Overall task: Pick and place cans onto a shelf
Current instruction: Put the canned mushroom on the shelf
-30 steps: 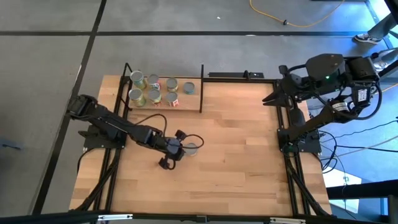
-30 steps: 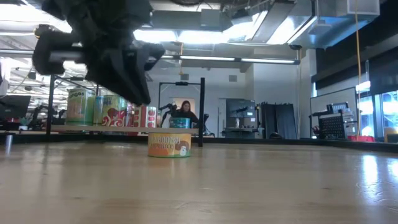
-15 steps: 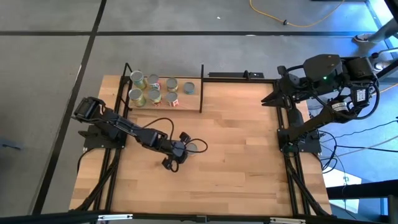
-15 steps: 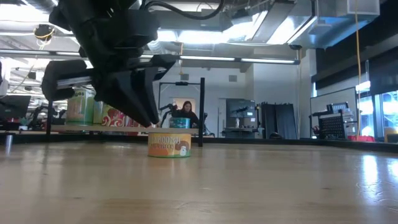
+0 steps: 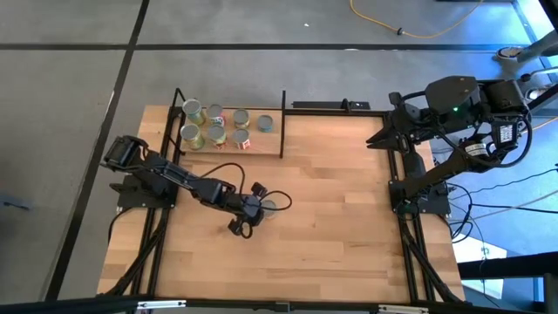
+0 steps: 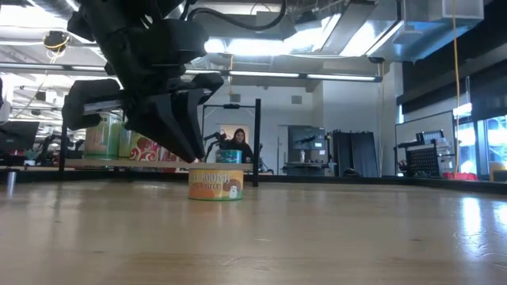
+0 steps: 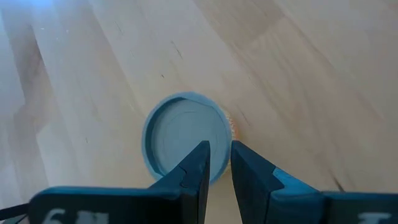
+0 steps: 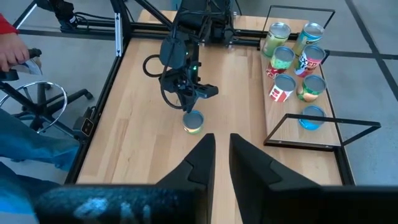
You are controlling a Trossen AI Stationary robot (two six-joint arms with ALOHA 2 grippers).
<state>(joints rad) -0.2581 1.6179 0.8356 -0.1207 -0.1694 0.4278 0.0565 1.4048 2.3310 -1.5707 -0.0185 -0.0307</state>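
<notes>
Hovering right above the lone can, the left gripper points its fingers down at the grey round lid, and the wrist view shows only a thin slit between them, the tips over the lid's near edge. Narrow pincer, nothing between the fingers. From table height the dark fingers come down to a point just above and just to one side of the can's top, and whether they touch it is hard to tell. The can stands upright on the wooden table, yellow-orange label all round, on its own out in the open boards well apart from the shelf.

Over at the shelf, seven cans sit upright in two rows on the light plank between the thin black rods: green, yellow, red and cream labels, with one low tin at the end of the plank nearest the lone can's side of the table, as the right wrist view shows it. The lone can lies in front of the shelf, toward the table's middle.

The right gripper waits high by the table's far right edge, well away from the lone can and looking across at it; its two dark fingers stand close together with a narrow gap, holding nothing.

Behind the shelf, far back in the room, a person sits at a desk.
</notes>
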